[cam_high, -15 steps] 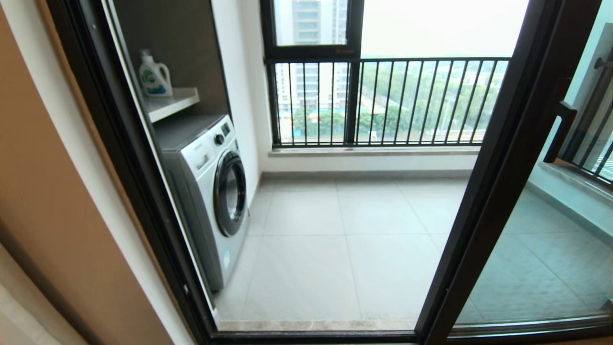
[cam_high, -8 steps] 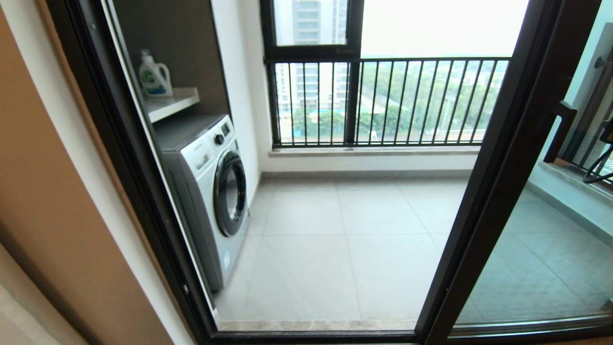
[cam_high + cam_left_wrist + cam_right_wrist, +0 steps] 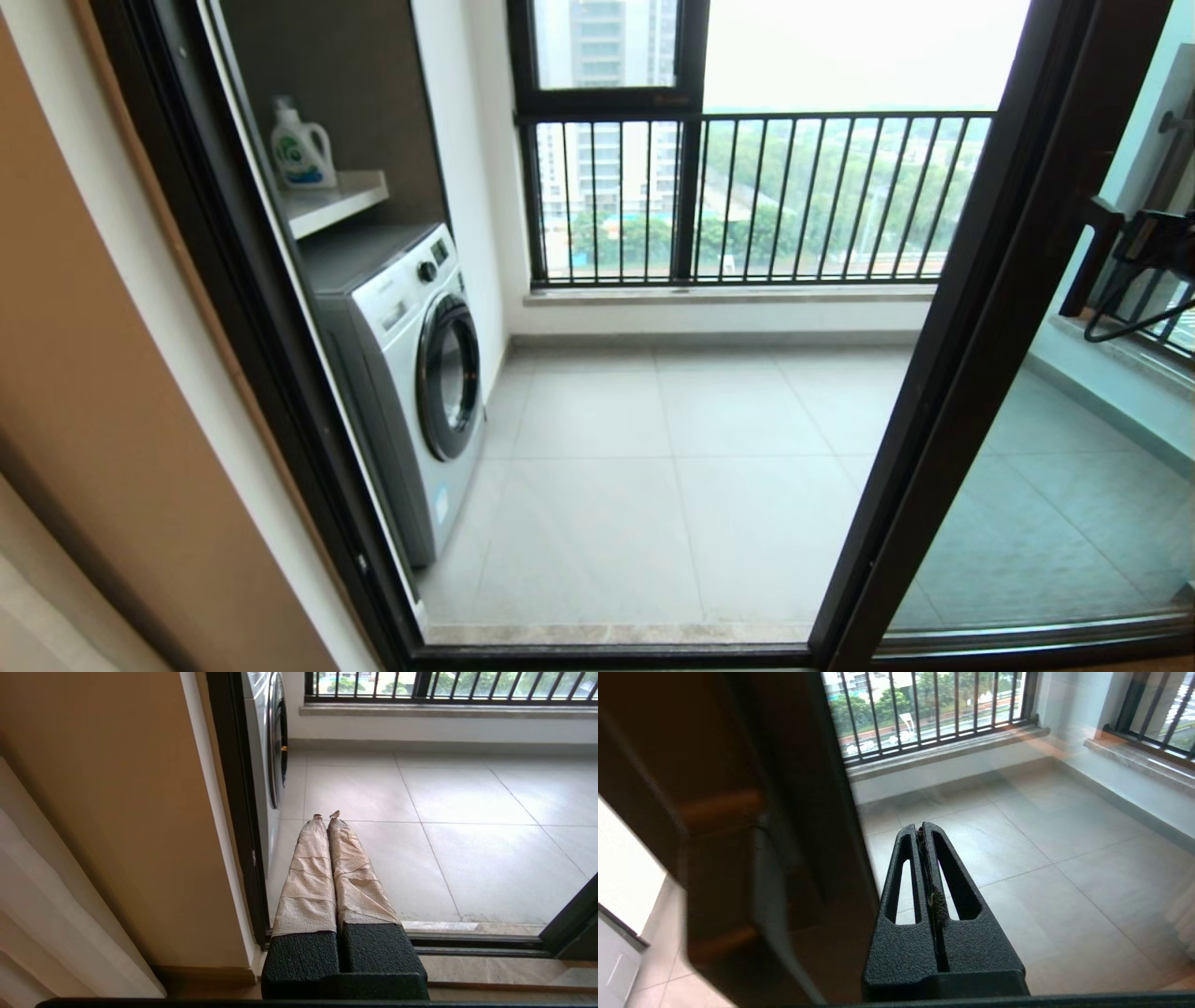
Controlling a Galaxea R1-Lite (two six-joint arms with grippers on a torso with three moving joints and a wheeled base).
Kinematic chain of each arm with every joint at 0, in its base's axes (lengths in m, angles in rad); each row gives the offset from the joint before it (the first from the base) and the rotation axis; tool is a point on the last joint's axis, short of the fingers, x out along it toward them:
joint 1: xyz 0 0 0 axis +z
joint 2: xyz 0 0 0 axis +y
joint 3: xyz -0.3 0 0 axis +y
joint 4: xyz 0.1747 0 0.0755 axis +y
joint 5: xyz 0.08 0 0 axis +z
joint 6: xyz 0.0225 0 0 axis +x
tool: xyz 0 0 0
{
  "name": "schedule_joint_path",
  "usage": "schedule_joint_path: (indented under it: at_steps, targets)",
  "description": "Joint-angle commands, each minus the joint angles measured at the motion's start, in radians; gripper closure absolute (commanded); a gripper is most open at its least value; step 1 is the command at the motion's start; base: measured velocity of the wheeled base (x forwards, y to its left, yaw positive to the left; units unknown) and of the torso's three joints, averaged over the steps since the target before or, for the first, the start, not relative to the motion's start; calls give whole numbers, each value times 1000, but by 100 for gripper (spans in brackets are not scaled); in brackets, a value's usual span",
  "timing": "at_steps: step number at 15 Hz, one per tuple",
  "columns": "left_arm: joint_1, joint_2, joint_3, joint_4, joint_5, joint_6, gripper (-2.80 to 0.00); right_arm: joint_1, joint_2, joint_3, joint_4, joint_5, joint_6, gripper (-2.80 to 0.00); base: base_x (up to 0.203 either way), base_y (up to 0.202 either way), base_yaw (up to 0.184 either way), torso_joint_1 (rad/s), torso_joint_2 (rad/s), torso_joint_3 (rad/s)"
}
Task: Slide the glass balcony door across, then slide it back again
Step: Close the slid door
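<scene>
The glass balcony door (image 3: 1046, 485) stands slid to the right, and its dark brown upright (image 3: 962, 355) slants across the doorway. Its slim dark handle (image 3: 1088, 261) sits midway up that upright. My right arm's black end (image 3: 1158, 241), with a looped cable, hangs just right of the handle, in front of the glass. In the right wrist view my right gripper (image 3: 923, 828) is shut and empty, with the handle (image 3: 768, 896) close beside it, apart from it. My left gripper (image 3: 326, 814), its fingers wrapped in tape, is shut and empty, low by the doorway's left jamb.
A white washing machine (image 3: 411, 373) stands on the balcony at the left, under a shelf (image 3: 336, 201) with a detergent bottle (image 3: 301, 147). The black-framed window with railing bars (image 3: 747, 196) closes the far side. The door track (image 3: 616, 635) runs along the floor.
My right arm has come into the head view from the right edge and moved left up to the door handle. The door has not moved.
</scene>
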Motion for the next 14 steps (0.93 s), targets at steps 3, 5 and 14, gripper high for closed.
schedule_joint_path:
  at_steps: [3,5,14]
  targets:
    - [0,2,0,0,0,0,0,55,-5,-1,-5,-34,1,0,0,0,0,0,0,0]
    - [0,2,1,0,1,0,0,75,-14,7,-5,-49,1,0,0,0,0,0,0,0]
    - [0,2,1,0,0,0,0,133,-62,69,-6,-51,1,0,0,0,0,0,0,0]
